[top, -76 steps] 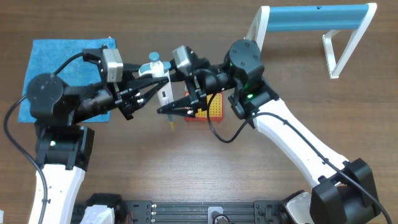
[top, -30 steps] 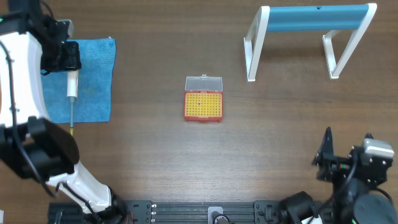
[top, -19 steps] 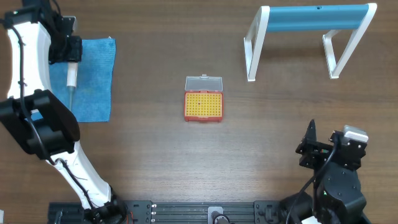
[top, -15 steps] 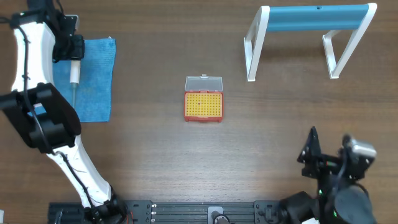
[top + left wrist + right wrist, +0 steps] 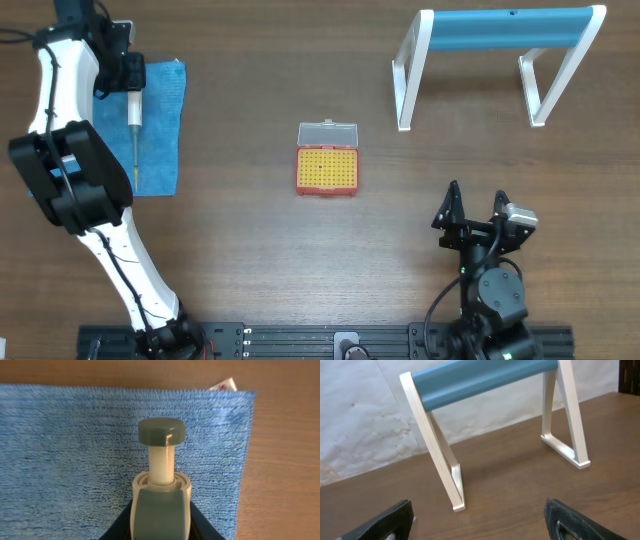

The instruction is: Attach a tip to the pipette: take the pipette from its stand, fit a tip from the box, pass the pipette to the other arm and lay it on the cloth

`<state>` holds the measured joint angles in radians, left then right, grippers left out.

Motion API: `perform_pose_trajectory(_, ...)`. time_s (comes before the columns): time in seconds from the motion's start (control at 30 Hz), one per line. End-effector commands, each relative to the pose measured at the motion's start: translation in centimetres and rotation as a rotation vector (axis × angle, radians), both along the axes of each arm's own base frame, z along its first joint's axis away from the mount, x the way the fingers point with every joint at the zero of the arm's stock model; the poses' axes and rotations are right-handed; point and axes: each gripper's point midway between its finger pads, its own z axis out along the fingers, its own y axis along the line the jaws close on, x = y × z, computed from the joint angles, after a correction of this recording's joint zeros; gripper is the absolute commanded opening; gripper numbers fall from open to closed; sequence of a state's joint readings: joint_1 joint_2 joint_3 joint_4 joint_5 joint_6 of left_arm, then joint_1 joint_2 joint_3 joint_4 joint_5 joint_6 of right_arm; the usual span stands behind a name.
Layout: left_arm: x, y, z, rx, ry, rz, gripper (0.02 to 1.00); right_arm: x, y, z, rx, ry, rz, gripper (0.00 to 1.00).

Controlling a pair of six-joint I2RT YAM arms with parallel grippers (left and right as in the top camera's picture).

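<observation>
My left gripper (image 5: 127,78) is at the far left, shut on the white-and-grey pipette (image 5: 133,118). The pipette points toward the table's near edge over the blue cloth (image 5: 160,120), and its thin tip (image 5: 135,178) reaches the cloth's near part. In the left wrist view the pipette's grey plunger cap (image 5: 161,430) stands up between my dark fingers (image 5: 116,532), with the cloth (image 5: 60,450) below. Whether the pipette rests on the cloth I cannot tell. My right gripper (image 5: 474,203) stands open near its base at the front right, holding nothing.
The orange tip box (image 5: 327,168), its clear lid folded back, sits mid-table. The white-and-blue pipette stand (image 5: 500,30) is at the back right, also ahead of my right gripper (image 5: 480,525) as the stand (image 5: 480,377). Bare wood lies between them.
The arms parted from the middle of the table. My left arm carried the pipette over the cloth and shifted it rightward; my right arm let go and drew back to the front right.
</observation>
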<state>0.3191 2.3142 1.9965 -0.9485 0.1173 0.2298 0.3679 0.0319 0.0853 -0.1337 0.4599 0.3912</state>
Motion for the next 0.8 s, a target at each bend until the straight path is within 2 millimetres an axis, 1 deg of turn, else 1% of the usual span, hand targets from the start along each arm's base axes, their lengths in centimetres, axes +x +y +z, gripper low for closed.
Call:
perform_pose_trajectory(0.03,0.1,-0.4,-1.3,-0.038,0.021,0.008,0.027,0.3,0.2,-1.2,0.019,-0.003,0.001,0.864)
perform_pose_trajectory(0.27,0.0,-0.4,-1.8,-0.041,0.033,0.008,0.029,0.3,0.2,-1.2,0.020,-0.003,0.002,0.866)
perform_pose_trajectory(0.33,0.1,-0.2,-1.8,-0.031,0.032,0.012,0.038,0.3,0.2,-1.2,0.020,-0.002,0.001,0.866)
perform_pose_trajectory(0.37,0.2,0.0,-1.8,-0.020,0.026,0.014,0.064,0.3,0.2,-1.2,0.019,-0.002,0.001,0.866)
perform_pose_trajectory(0.4,0.4,0.1,-1.7,-0.018,0.020,0.014,0.071,0.3,0.1,-1.3,0.018,0.001,0.001,0.866)
perform_pose_trajectory(0.47,0.5,0.4,-1.7,0.001,0.014,0.018,0.073,0.2,0.1,-1.9,-0.005,0.027,-0.002,0.866)
perform_pose_trajectory(0.57,0.8,0.6,-1.8,0.006,0.005,0.019,0.086,0.2,0.1,-1.9,-0.008,0.028,-0.002,0.866)
perform_pose_trajectory(0.6,0.7,0.6,-2.1,0.004,0.010,0.019,0.106,0.2,-0.5,-1.8,-0.010,0.024,-0.034,0.866)
perform_pose_trajectory(0.67,0.4,0.4,-3.4,-0.006,0.042,0.019,0.112,0.1,-1.2,-1.7,-0.044,0.026,-0.072,0.866)
perform_pose_trajectory(0.77,-0.1,0.2,-5.0,-0.018,0.077,0.018,0.123,0.1,-1.2,-1.7,-0.163,0.042,-0.065,0.866)
perform_pose_trajectory(0.8,-0.1,0.2,-5.2,-0.019,0.081,0.018,0.154,0.1,-1.2,-1.7,-0.221,0.050,-0.061,0.866)
